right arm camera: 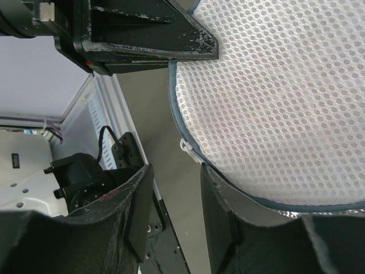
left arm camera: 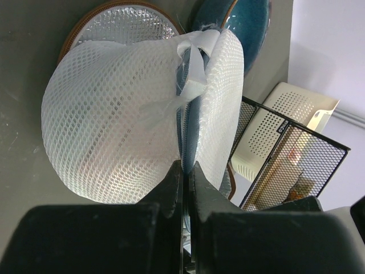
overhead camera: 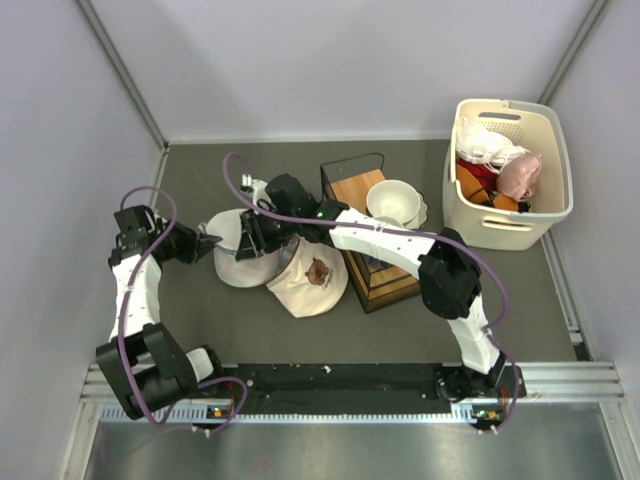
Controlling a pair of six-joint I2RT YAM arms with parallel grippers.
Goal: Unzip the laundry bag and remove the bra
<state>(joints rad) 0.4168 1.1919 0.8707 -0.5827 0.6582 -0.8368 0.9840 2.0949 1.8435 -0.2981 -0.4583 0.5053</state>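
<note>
From above, the bag (overhead camera: 232, 268) is held up above the tabletop (overhead camera: 200, 330) between the left gripper (overhead camera: 212, 243) and the right gripper (overhead camera: 250, 238). At the left wrist, the jaws are pressed tight on the bag's seamed edge. At the right wrist, the jaws stand partly apart and empty, with one finger (right arm camera: 217, 211) just beside the bag's blue rim.
</note>
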